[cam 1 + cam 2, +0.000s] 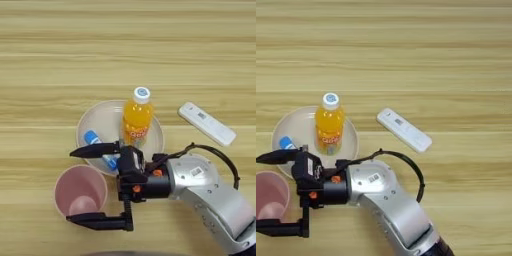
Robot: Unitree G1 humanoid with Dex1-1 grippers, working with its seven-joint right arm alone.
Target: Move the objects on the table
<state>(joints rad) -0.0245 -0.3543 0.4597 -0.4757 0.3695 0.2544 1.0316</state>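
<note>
My tool (95,185) stands wide open astride the pink cup (81,191), its upper finger hiding part of a blue-capped item (92,138) on the plate (100,120) beside the orange-drink bottle (137,119).

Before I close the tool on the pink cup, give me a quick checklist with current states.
1. Tool fingers spread wide: ok.
2. Pink cup sits between the two fingers: ok.
3. Cup upright, opening up: ok.
4. Cup looks empty: ok.
5. Clearance from the plate holding the orange-drink bottle: not ok, the upper finger reaches over the plate beside a small blue item.
6. White remote-like device lies clear of the arm: ok.
</note>
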